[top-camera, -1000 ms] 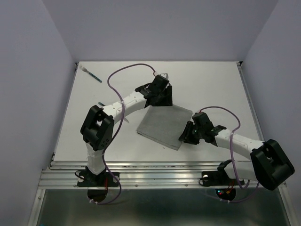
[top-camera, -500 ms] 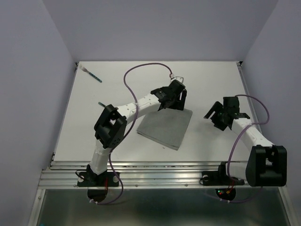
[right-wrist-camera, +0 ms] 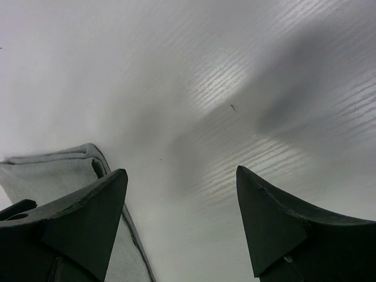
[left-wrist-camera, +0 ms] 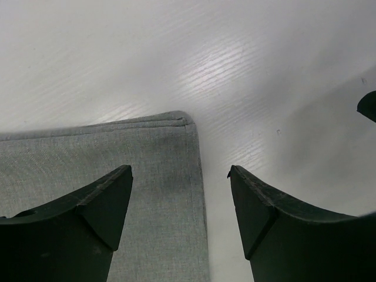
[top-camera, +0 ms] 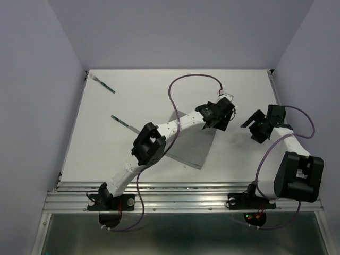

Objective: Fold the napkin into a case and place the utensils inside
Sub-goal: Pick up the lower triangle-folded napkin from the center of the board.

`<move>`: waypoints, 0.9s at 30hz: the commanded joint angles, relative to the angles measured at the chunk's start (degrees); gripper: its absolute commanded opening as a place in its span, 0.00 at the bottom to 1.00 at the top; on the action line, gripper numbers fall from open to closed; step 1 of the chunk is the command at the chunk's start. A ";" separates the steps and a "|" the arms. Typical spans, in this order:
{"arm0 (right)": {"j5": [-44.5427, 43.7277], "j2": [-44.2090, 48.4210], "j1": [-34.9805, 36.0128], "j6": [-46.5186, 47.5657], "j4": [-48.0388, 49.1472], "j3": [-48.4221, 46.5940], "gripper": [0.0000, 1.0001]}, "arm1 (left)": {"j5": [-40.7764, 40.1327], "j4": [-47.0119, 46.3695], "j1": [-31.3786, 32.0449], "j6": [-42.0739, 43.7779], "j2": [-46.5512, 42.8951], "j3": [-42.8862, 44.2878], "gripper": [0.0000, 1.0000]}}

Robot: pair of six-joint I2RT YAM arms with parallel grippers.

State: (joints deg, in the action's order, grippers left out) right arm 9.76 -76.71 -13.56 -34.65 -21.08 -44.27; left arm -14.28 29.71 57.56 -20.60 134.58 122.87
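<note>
the napkin [top-camera: 194, 150] is found near the middle of the table [top-camera: 249, 90], lying flat as a folded grey piece, with the left arm stretched across its left part. layered edges are seen at its far right corner in the left wrist view, so at least one fold is judged to be in place, though no narrow case has been formed yet.

just beyond that corner, the left gripper [top-camera: 219, 121] is held over the cloth with its jaws spread wide and nothing between them; in its own view the corner of the napkin [left-wrist-camera: 147, 153] sits between the open fingers [left-wrist-camera: 94, 200]. to the right, apart from the cloth, the right gripper [top-camera: 256, 129] is also spread wide and empty, with only the napkin's right edge [right-wrist-camera: 47, 170] caught at the lower left of its view.

for the next fold to be done well, the corner should be pinched through all layers at once. the moving edge should be carried low and laid parallel to the opposite one. the other side could be pinned by the right gripper so that the cloth is not dragged.

farther off, at the left, the utensils are left untouched on the table: one [top-camera: 125, 123] near the left arm, the other [top-camera: 104, 84] by the far left corner. which is the knife cannot be told.
</note>
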 commanded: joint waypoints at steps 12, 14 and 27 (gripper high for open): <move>1.84 2.09 -1.12 1.08 2.36 -0.82 0.81 | -5.76 5.35 0.97 1.88 8.76 10.28 0.78; 1.93 2.18 -1.12 1.17 2.36 -0.73 0.81 | -5.49 5.18 0.97 1.88 9.12 10.46 0.78; 3.16 2.35 -1.12 0.73 2.98 0.24 0.81 | 0.10 5.18 -0.60 -0.66 12.54 7.57 0.69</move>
State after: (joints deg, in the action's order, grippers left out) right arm 12.16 -75.99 -14.28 -34.28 -20.82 -44.14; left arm -17.98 33.91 58.02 -19.79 145.53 129.91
